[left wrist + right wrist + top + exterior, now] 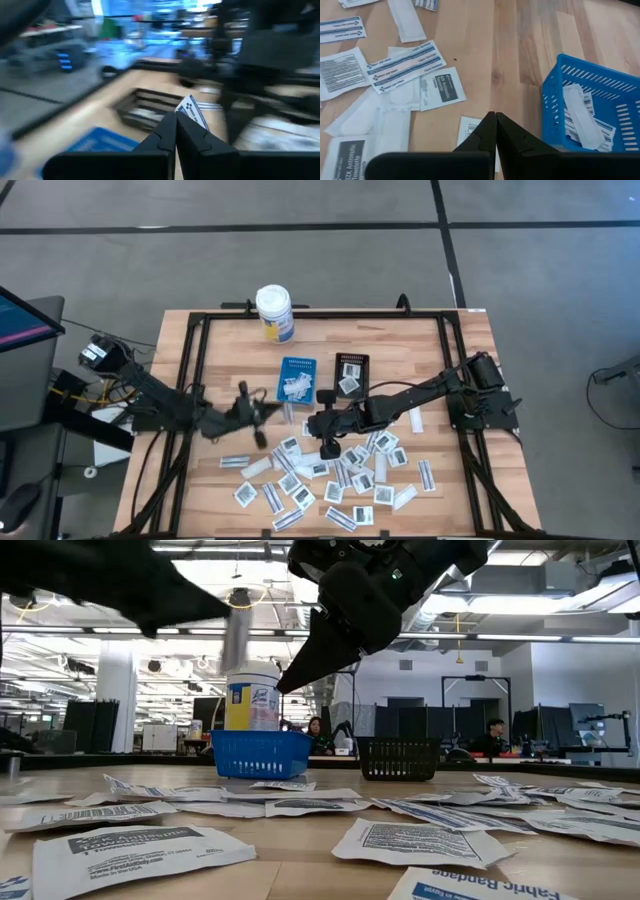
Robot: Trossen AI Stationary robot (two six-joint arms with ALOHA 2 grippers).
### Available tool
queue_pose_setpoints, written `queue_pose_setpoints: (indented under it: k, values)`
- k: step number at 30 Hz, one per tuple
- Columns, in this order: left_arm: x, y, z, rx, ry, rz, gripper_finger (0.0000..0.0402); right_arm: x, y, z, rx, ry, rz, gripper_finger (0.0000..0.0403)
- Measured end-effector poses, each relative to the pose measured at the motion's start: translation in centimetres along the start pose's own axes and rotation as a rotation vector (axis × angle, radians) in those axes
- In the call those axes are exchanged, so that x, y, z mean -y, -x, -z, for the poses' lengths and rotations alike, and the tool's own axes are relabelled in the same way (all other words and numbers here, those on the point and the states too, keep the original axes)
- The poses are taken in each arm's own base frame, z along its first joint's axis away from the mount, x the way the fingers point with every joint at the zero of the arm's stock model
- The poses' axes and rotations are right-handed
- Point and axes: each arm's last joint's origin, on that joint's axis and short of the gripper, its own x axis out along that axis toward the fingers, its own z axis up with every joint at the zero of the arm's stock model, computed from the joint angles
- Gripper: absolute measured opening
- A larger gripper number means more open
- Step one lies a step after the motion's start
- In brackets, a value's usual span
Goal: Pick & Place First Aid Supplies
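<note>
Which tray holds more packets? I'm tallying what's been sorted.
The blue tray: several white packets lie in it, while the black tray beside it shows only two.

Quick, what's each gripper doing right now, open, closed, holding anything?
Left gripper: closed on a white packet.
Right gripper: closed, holding nothing visible.

Packets (420, 840): flat white, printed, strewn across the wooden table (300, 862). Blue tray (261, 754) and black tray (399, 758) behind them. Bottle (252, 698), yellow-labelled, behind the blue tray. Dark arm (375, 590) overhead.
</note>
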Motion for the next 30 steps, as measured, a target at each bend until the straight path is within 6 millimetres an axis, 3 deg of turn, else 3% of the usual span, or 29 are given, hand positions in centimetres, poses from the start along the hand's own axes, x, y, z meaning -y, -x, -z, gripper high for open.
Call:
queue_pose_setpoints:
  k: [3, 8, 12, 23, 30]
  values:
    - [-2.2, -2.1, 0.1, 0.002, 0.023, -0.106, 0.0004, -0.2, 0.1, 0.0, 0.001, 0.004, -0.004, 0.0]
    - [-5.4, -5.4, 1.6, -0.068, 0.001, -0.087, 0.0004, -0.3, 0.1, 0.0, 0.001, 0.005, -0.005, 0.0]
    - [-7.4, -6.8, 3.0, -0.13, -0.003, -0.186, 0.0006, -0.3, 0.1, 0.0, -0.003, 0.001, -0.006, 0.0]
    - [-8.1, -7.7, 4.7, -0.215, 0.006, -0.11, 0.005, -0.9, 0.1, 1.0, -0.039, 0.004, -0.015, 0.0]
    - [-7.2, -7.2, 3.1, -0.147, 0.065, -0.001, 0.008, -0.4, -0.3, 1.5, -0.04, -0.029, -0.004, 0.0]
